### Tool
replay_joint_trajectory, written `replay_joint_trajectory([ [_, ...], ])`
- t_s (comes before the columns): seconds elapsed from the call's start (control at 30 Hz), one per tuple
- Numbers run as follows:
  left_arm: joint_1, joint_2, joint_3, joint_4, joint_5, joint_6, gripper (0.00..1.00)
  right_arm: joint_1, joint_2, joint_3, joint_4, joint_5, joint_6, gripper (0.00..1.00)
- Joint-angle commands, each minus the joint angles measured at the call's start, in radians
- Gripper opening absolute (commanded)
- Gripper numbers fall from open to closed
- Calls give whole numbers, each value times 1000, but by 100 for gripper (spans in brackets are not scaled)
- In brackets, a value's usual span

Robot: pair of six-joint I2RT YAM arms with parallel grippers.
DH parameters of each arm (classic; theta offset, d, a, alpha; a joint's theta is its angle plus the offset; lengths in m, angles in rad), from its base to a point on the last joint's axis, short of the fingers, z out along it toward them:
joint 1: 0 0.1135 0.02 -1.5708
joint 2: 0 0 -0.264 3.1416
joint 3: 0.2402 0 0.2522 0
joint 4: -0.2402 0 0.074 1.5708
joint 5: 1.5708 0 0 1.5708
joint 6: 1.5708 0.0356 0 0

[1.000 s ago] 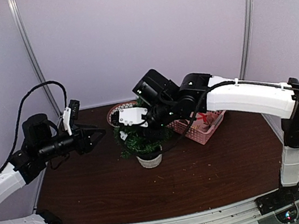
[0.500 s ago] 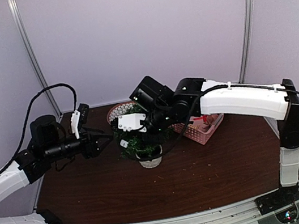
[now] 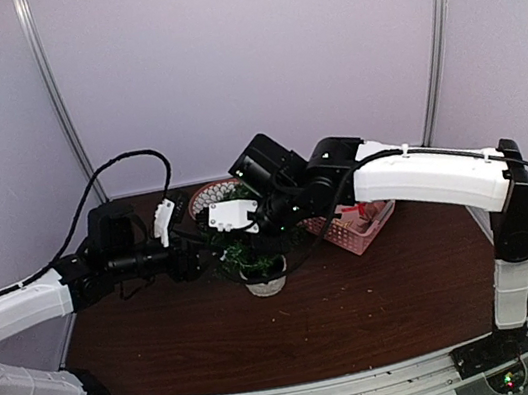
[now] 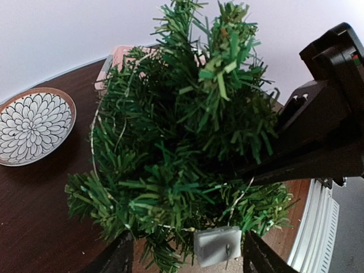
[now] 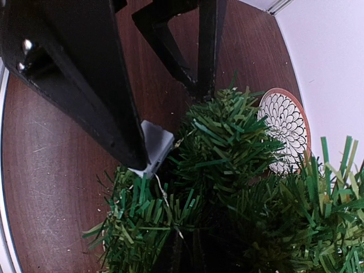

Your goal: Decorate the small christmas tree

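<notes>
The small christmas tree point(image 3: 251, 250) stands mid-table in its whitish pot point(image 3: 265, 281). It fills the left wrist view point(image 4: 176, 131), with a thin wire point(image 4: 93, 149) looped through the branches. A small grey-white box point(image 4: 218, 245) hangs on that wire at the lowest branches. My left gripper point(image 4: 187, 257) is open, its fingers point(image 4: 118, 257) flanking the box and the low branches without touching the box. My right gripper point(image 3: 242, 234) reaches into the tree from above and right. Its fingertips are buried in the needles, so their gap is hidden.
A patterned bowl point(image 3: 209, 196) sits behind the tree on the left. A pink basket point(image 3: 362, 224) stands behind it on the right, under the right arm. Dark brown table point(image 3: 364, 312) stretches in front of the pot, and both arms crowd the tree.
My left arm has swung right, from well left of the tree up to its lower branches, and its jaws have widened a little. The right gripper sank slightly, then held still.
</notes>
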Motion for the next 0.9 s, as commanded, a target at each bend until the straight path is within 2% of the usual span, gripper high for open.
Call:
replay_joint_trajectory([
  [0.0,-12,37,44,72,-14,8,66,7,0,18,-4,9,5,12],
  [0.4,-17,151,78,27,-90,12,65,7,-12,14,-2,7,8,20],
  [0.73,-17,128,72,-11,-118,4,66,20,-63,-13,15,2,8,41],
  [0.87,-17,81,74,-26,-125,2,69,21,-92,-30,41,1,18,46],
])
